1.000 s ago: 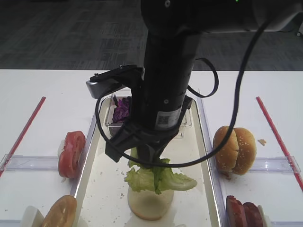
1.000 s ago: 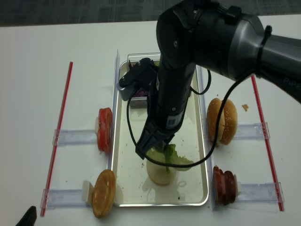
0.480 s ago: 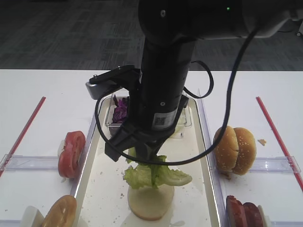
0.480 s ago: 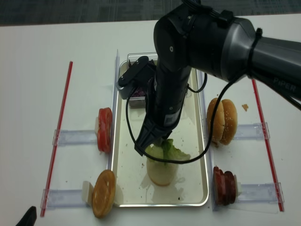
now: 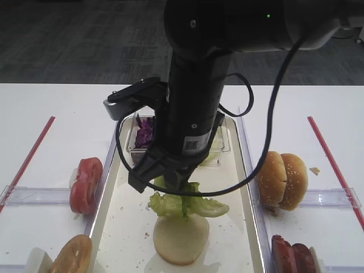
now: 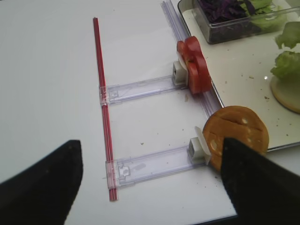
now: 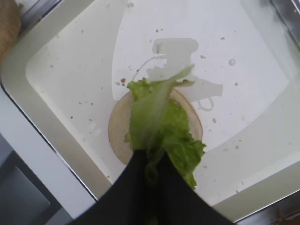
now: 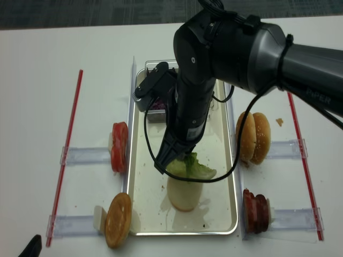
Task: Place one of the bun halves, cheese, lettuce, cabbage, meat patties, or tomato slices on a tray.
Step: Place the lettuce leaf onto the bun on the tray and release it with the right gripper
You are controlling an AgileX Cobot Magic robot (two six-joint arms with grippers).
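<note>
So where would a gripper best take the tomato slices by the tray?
Grip the tomato slices across their flat faces, coming from above. They stand on edge as a stack against a white stop, just outside the tray, so the rims face up.

The right tool (image 5: 181,190) now stands lower above the tray (image 5: 111,213) than a second ago, its jaws pinched on the lettuce (image 5: 187,205). The lettuce hangs over the pale bun disc (image 5: 181,238) under the tool, below the fingertips. More of the disc's top shows beneath the tool, where the leaf covered most of it before.
</note>
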